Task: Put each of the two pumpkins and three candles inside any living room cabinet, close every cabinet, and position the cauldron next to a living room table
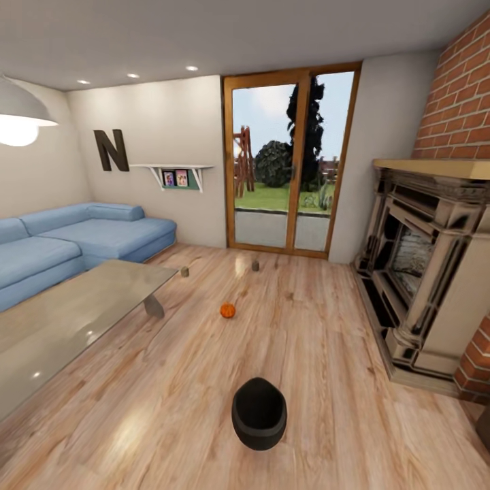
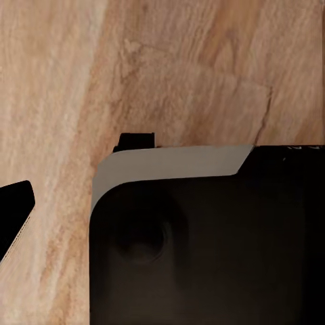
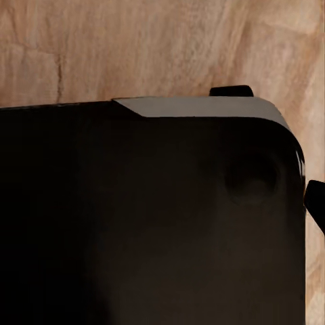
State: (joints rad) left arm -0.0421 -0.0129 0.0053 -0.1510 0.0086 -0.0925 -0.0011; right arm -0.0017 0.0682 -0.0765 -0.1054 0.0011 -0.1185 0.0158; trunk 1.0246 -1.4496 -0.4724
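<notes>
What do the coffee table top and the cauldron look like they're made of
The table top looks like glossy grey-green glass: it mirrors the ceiling lights. The cauldron looks like matte black metal or plastic, dull with hardly any sheen; which one is unclear.

Both arms look tucked in, wrists aimed straight down. The left wrist view looks past a big glossy black robot body panel with a rounded corner and a pale grey bevelled top edge [image 2: 203, 244]. The right wrist view shows a matching panel [image 3: 135, 217]. Of the left gripper [image 2: 13, 215] there's just one black pointed tip at the picture's edge. Same for the right gripper [image 3: 316, 203]. Can't tell how wide either one is spread.
</notes>
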